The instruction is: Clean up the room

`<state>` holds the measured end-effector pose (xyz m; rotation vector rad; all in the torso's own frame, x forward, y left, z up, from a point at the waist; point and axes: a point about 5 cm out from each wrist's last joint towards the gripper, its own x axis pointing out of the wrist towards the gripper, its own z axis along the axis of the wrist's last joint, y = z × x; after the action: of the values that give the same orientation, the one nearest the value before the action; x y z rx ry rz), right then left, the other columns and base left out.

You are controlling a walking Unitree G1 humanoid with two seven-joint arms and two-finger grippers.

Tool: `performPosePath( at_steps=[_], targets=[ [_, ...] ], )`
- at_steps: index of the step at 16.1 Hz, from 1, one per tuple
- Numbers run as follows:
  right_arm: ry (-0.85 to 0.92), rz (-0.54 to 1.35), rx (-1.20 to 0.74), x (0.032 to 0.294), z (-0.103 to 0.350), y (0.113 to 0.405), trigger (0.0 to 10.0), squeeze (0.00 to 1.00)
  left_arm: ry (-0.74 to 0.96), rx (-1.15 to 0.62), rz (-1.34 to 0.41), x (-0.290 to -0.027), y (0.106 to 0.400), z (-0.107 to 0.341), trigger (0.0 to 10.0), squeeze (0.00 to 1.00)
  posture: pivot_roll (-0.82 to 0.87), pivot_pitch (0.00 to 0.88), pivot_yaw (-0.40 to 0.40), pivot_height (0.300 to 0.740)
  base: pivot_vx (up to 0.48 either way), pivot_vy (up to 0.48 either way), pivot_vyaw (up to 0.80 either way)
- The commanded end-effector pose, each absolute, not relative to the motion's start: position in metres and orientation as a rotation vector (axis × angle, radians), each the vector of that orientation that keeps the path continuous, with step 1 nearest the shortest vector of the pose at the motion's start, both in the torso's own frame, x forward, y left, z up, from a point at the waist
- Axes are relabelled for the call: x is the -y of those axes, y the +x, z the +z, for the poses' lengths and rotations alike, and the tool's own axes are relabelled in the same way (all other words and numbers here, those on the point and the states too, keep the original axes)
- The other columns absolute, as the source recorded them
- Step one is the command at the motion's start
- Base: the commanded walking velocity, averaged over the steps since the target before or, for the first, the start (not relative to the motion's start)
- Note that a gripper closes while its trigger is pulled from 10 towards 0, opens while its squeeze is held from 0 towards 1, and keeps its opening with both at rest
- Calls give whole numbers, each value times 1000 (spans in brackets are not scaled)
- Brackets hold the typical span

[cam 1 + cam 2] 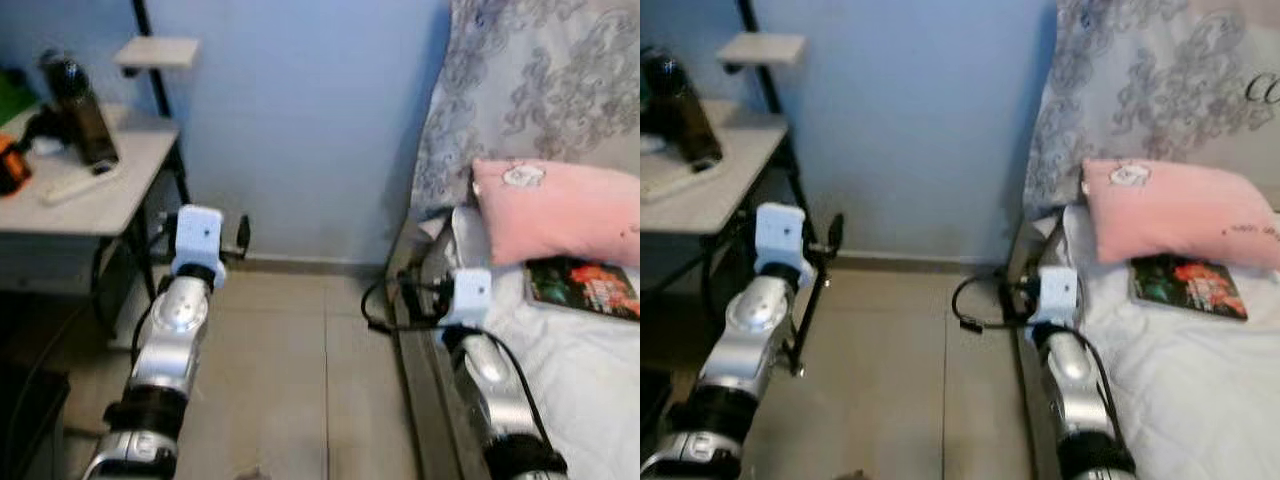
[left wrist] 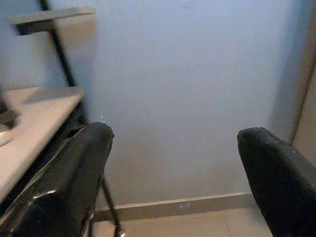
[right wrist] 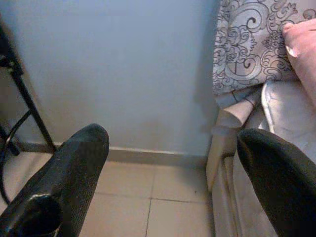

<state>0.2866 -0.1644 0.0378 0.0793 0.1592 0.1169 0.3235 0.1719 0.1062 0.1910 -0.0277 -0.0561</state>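
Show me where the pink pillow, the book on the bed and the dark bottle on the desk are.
pink pillow (image 1: 555, 210), left eye view, middle of its front face.
book (image 1: 583, 286), left eye view, centre of its cover.
dark bottle (image 1: 84, 120), left eye view, middle of its body.

The wall (image 1: 300, 120) is plain pale blue. The floor (image 1: 290, 380) is beige tile. A pink pillow (image 1: 555, 210) lies on a white bed (image 1: 580, 380), backed by grey cloth with a paisley swirl pattern (image 1: 540, 80). A book (image 1: 585, 285) shows dark green and red (its cover blurred). The bench (image 1: 90, 190) is off-white with black legs. Both tools' fingers (image 2: 74, 173) are glossy black.
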Motion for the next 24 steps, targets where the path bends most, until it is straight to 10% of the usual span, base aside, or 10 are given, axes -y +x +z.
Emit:
performPosePath(
  at_steps=[1,24],
  targets=[
    [63,79,-154,176,39,288,10000,0,182,53,-130,-154,325,109,10000,0,128,0,-32,740,458,0,0],
    [80,148,-180,164,33,289,10000,0,187,64,-137,-148,306,105,10000,0,175,0,-48,740,458,0,36]
  ],
)
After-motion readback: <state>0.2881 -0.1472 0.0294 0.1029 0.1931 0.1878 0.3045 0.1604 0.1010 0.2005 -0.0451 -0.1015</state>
